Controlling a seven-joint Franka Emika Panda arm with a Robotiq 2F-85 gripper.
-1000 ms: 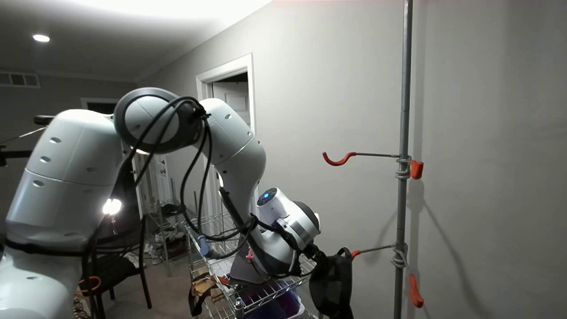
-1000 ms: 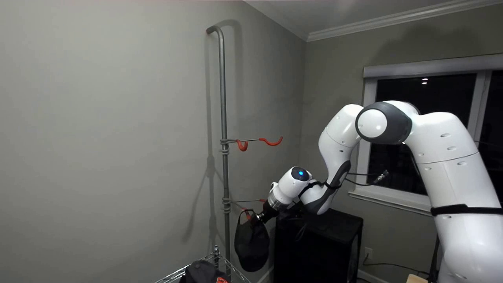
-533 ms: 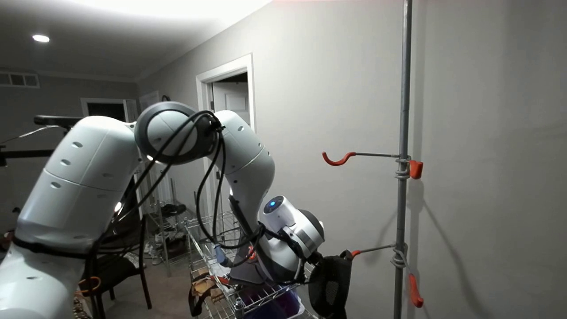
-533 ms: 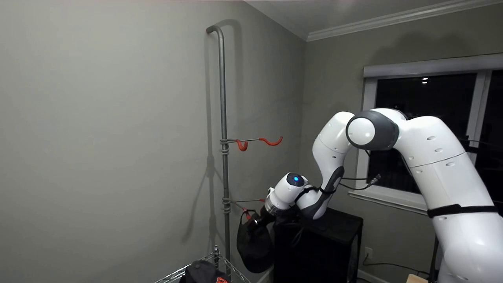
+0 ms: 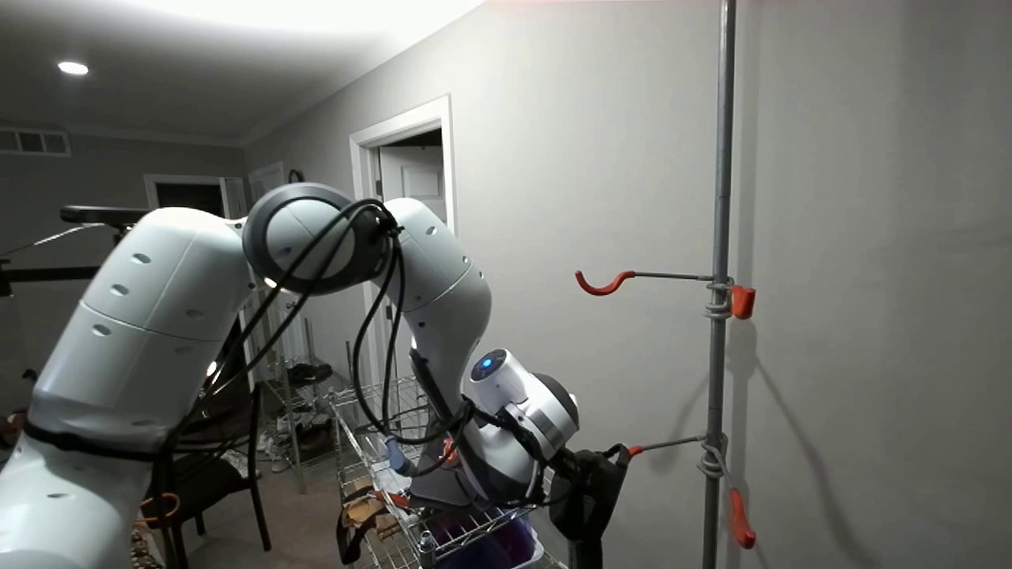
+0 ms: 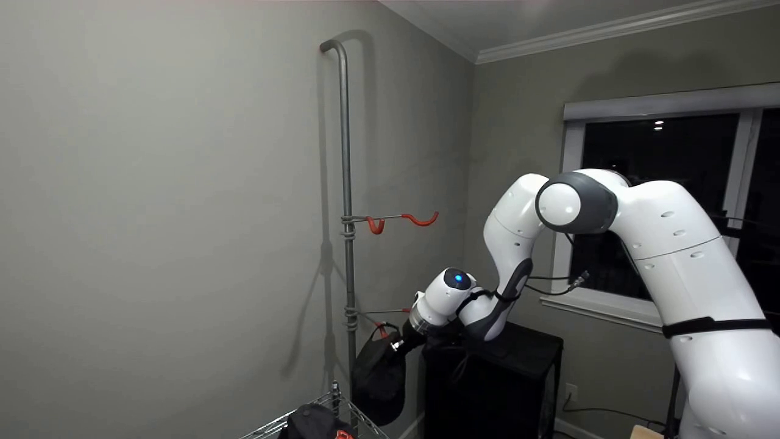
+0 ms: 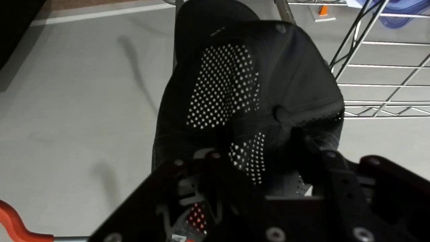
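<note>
A black baseball cap with perforated panels [image 7: 221,87] hangs by its strap from the lower red-tipped hook [image 6: 381,330] on the metal pole [image 6: 347,152]. It hangs tilted, and its brim points down. My gripper [image 7: 262,137] is right up against the crown, coming from the arm's side. Its black fingers [image 7: 346,181] stand apart, with cap fabric visible in the gap. Whether they touch the fabric is hard to tell, dark on dark. In both exterior views the fingertips overlap the cap [image 5: 585,498] and are partly lost against it.
Two more red hooks [image 5: 605,284] jut from the pole higher up. Below stands a wire shelf [image 7: 386,84] bearing a dark cap with an orange emblem [image 6: 318,422]. A black cabinet [image 6: 493,384] is beneath the forearm. A purple bin [image 5: 494,545] is under the shelf.
The arm came down and reached forward toward the pole, then stayed almost still over the last half second. Meanwhile the hanging cap has swung and tilted on its hook.
</note>
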